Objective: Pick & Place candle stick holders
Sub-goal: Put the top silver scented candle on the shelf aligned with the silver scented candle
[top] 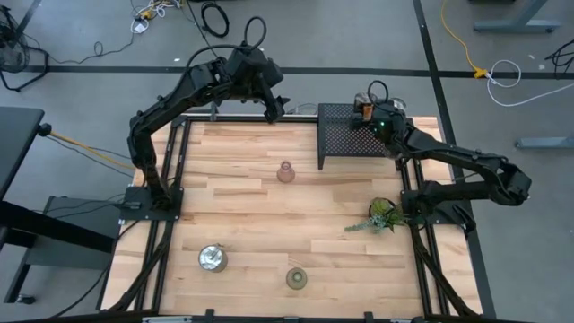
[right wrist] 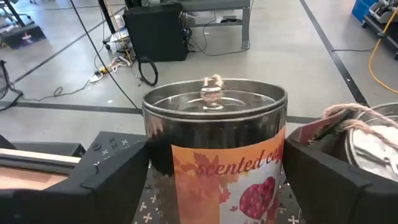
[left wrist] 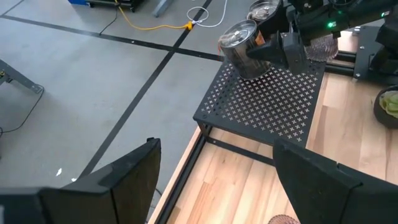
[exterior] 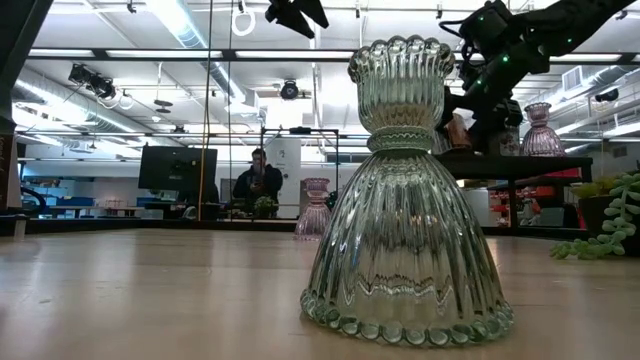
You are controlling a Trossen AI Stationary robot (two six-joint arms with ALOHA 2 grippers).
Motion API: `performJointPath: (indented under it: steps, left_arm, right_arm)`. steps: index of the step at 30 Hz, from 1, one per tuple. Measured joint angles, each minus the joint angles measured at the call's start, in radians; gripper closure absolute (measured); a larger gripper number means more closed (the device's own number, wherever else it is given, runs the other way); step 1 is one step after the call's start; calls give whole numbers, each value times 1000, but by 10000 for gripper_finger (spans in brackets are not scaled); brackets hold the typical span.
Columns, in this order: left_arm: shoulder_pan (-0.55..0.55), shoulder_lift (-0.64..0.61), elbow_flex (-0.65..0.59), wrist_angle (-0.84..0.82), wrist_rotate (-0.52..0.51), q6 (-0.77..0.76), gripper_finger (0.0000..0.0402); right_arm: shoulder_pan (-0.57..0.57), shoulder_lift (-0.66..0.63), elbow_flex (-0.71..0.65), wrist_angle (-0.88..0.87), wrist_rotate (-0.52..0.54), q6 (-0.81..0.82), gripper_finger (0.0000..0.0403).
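Observation:
On the black mesh rack (top: 352, 136) at the far right stands a silver holder with an orange "scented" label (right wrist: 214, 143). My right gripper (right wrist: 217, 174) is open around it, one finger on each side. A second silver holder (right wrist: 373, 143) and a pink glass one (exterior: 541, 130) stand beside it on the rack. On the table stand a pink holder (top: 285, 171), a silver one (top: 213, 258) and an olive-green glass one (top: 296, 279) on its wide beaded base (exterior: 405, 325). My left gripper (left wrist: 217, 186) hangs open and empty high over the table's far edge. My right gripper has its fingers (right wrist: 118, 168) close beside the labelled holder's round wall (right wrist: 155, 149), coming slanting down from the table's right. Whether they touch the wall, I cannot tell. The holder stands upright with its bottom on the rack's mesh (left wrist: 267, 93).
A leafy green sprig (top: 384, 216) lies at the table's right edge near the right arm's base. Bare wood stretches between the rack and the holders at the near side. A person sits far off in the room (exterior: 258, 180).

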Motion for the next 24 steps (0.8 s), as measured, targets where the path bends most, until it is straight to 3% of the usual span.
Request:
performJointPath:
  steps: [17,24]
  left_arm:
    - [0,0,0,0,0,0,93]
    - [0,0,0,4,0,-1,93]
  right_arm:
    - [13,0,49,-3,0,-79,60]
    - [13,-1,79,-108,15,-96,60]
